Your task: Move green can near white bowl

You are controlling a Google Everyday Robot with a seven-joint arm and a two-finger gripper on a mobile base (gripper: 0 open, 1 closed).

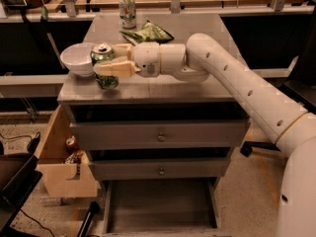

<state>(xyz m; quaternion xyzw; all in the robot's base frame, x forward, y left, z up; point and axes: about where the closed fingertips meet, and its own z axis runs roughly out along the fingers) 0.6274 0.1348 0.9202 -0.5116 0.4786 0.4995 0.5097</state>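
The green can (103, 58) stands upright on the cabinet top, right beside the white bowl (77, 59) at the front left corner. My gripper (109, 59) reaches in from the right, and its pale fingers (116, 68) sit around the can, one in front and one behind. The can's lower part rests on the surface.
A paler white-and-green can (128, 11) stands at the back of the cabinet top (197, 85), with a green foil snack bag (148, 33) in front of it. A wooden box (59, 154) with items stands on the floor at the cabinet's left side. The bottom drawer (160, 206) is pulled open.
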